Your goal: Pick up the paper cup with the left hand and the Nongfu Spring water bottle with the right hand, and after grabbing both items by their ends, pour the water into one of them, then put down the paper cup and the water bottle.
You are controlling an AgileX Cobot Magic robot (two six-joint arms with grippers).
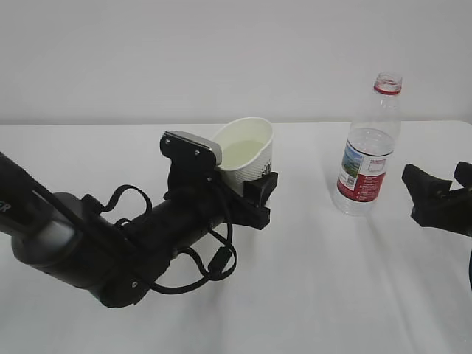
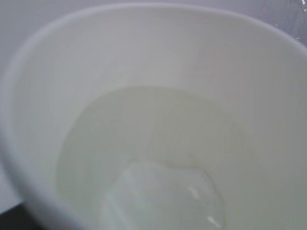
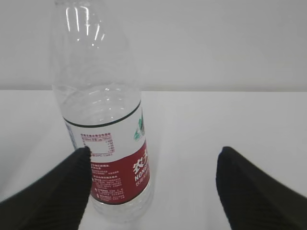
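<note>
The white paper cup (image 1: 247,155) is held above the table at centre, tipped a little toward the camera. My left gripper (image 1: 259,198) is shut on its lower part. Its rim is pressed into an oval. Water (image 2: 144,143) lies inside the cup (image 2: 43,72), which fills the left wrist view and hides the fingers there. The Nongfu Spring water bottle (image 1: 365,158) stands upright and uncapped on the table, partly filled. My right gripper (image 1: 435,195) hangs open to the right of it, apart from it. In the right wrist view the bottle (image 3: 103,120) stands ahead, beside the left finger of my right gripper (image 3: 153,158).
The white table (image 1: 310,295) runs back to a pale wall. My left arm's black body and looping cables (image 1: 214,258) lie across the front left.
</note>
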